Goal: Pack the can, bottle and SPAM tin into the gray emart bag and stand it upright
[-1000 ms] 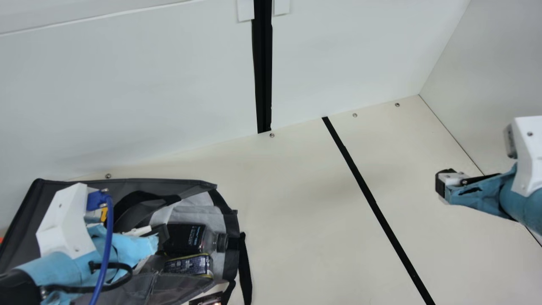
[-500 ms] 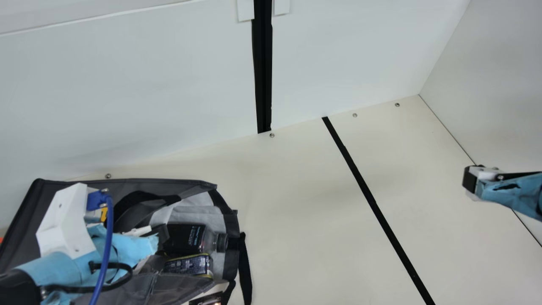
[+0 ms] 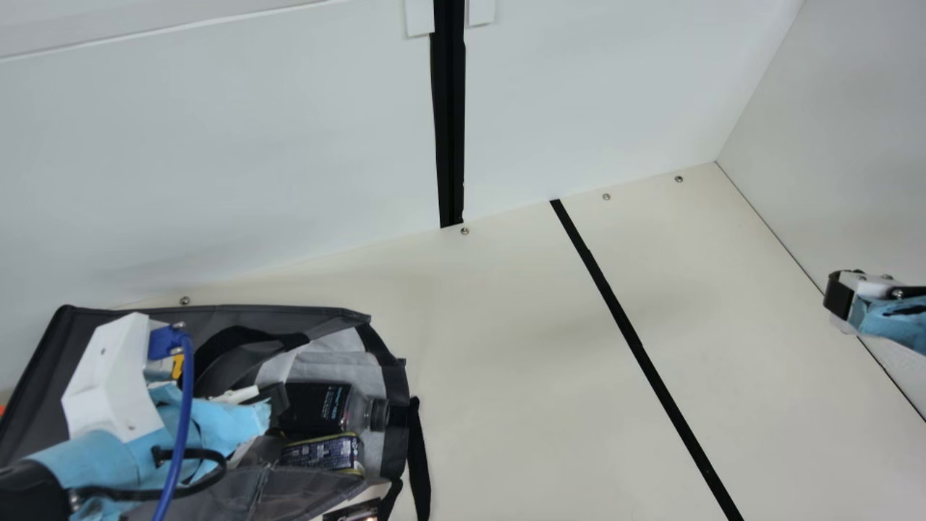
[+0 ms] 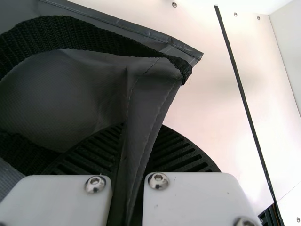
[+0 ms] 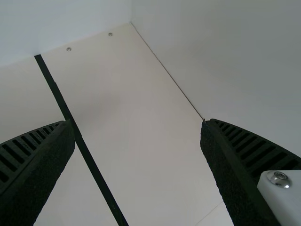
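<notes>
One left claw (image 4: 141,131): clamped on the bag (image 4: 89,89).
Right claw (image 5: 137,124): spread apart.
Bag's mouth (image 3: 394,380): raise slowly by the table's back edge (image 3: 383,255) (the bottle (image 3: 318,407) might slip out).

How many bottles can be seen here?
1: the bottle lies on its side inside the open gray emart bag, whose folds may hide others.

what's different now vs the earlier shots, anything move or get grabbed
The right gripper has moved away from the bag toward the main view's right edge, rising slightly in that view. I see nothing newly taken hold of or let go. The left arm, the gray bag, and the bottle and dark tin lying in it stayed as they were.
</notes>
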Robot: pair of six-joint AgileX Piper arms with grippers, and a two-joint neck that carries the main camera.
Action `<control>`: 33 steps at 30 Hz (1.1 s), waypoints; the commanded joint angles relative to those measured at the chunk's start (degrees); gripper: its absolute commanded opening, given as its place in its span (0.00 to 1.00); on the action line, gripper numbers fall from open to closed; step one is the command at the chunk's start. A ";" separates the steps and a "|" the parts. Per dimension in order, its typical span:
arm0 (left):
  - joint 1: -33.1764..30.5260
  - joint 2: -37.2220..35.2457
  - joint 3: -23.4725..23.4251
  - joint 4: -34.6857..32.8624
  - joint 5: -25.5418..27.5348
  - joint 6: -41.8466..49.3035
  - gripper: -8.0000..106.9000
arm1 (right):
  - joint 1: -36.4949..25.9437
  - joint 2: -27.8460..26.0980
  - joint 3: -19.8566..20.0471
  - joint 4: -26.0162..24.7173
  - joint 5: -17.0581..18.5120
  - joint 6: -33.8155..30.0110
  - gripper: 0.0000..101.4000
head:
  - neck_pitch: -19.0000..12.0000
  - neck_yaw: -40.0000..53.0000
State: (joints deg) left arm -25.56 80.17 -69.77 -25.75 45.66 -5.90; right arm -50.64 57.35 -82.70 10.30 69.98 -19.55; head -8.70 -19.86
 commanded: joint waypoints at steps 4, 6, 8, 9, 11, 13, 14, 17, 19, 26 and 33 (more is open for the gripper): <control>0.00 0.00 0.00 0.00 0.00 0.00 0.00 | -0.65 -0.06 0.02 0.71 -0.08 -0.46 0.94 | -1.30 -0.14; 0.00 0.00 0.00 0.00 0.00 0.00 0.00 | -0.54 -0.13 0.07 0.72 -0.08 -0.37 0.94 | -1.30 -0.14; 0.00 0.00 0.00 0.00 0.00 0.00 0.00 | -0.31 -0.11 0.06 0.71 -0.08 -0.27 0.94 | -1.30 -0.14; 0.00 0.00 0.00 0.00 0.00 0.00 0.00 | -0.19 -0.07 0.05 0.71 -0.08 -0.25 0.94 | -1.30 -0.14; 0.00 0.00 0.00 0.00 0.00 0.00 0.00 | 0.17 0.05 0.00 0.70 -0.08 -0.26 0.94 | -1.30 -0.14; 0.00 0.00 0.00 0.00 0.00 0.00 0.00 | 0.67 0.23 0.03 0.75 -0.08 -0.50 0.94 | -1.30 -0.14; 0.00 0.00 0.00 0.00 0.00 0.00 0.00 | 0.95 0.33 0.03 0.78 -0.08 -0.78 0.94 | -1.30 -0.14; 0.00 0.00 0.00 0.00 0.00 0.00 0.00 | 1.66 0.60 0.09 0.93 -0.08 -1.94 0.94 | -1.30 -0.14; 0.00 0.00 0.00 0.00 0.00 0.00 0.00 | 1.97 0.73 0.36 1.29 -0.08 -3.00 0.94 | -1.30 -0.14; 0.00 0.00 0.00 0.00 0.00 0.00 0.00 | 2.42 1.60 1.64 3.20 -0.08 -7.38 0.94 | -1.30 -0.14; 0.00 0.00 0.00 0.00 0.00 0.00 0.00 | 1.68 3.00 2.56 6.81 -0.08 -13.38 0.94 | -1.30 -0.14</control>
State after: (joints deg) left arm -25.56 80.17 -69.77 -25.75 45.66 -5.90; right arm -48.78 60.28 -80.17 16.39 69.80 -31.33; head -8.70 -19.86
